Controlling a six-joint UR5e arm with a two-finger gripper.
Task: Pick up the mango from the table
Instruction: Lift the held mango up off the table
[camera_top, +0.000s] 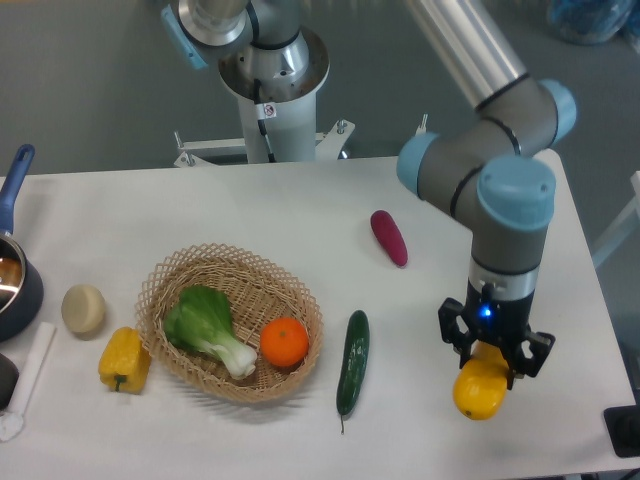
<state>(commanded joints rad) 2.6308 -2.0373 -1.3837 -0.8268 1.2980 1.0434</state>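
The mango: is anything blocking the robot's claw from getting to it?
Nothing visible does. The gripper is already shut on the mango, near the right front of the table. The nearest other item, the cucumber, lies off to one side.

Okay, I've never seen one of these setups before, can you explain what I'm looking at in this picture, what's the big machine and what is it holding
One fixed camera looks down at a white table. The grey and blue machine is a robot arm; its gripper has two fingers closed on a yellow mango, which looks lifted off the table. Also there: a wicker basket holding a leafy green vegetable and an orange, a cucumber, a purple vegetable, a yellow pepper, a pale round item, and a blue pot at the left edge.
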